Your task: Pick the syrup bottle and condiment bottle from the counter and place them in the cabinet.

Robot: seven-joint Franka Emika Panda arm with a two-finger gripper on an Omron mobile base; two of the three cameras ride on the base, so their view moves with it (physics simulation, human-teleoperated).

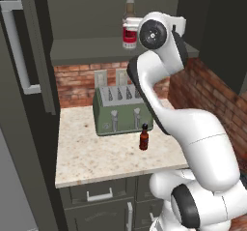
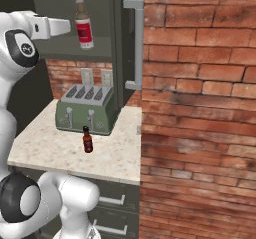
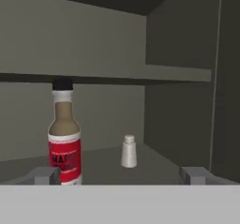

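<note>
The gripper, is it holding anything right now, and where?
Nothing. The gripper is open, and the syrup bottle stands upright on the cabinet shelf.

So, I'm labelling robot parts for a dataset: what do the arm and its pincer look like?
The arm is glossy white with rounded, bulbous links and dark grey round joint caps. The pincer has two small, blocky grey fingertips. No cables are visible.

Counter [image 1: 91, 157] bears toaster [image 1: 120, 109], small bottle [image 1: 144, 138]; cabinet shelf [image 3: 140, 164] holds syrup bottle [image 3: 64, 138], shaker [image 3: 129, 152].
</note>
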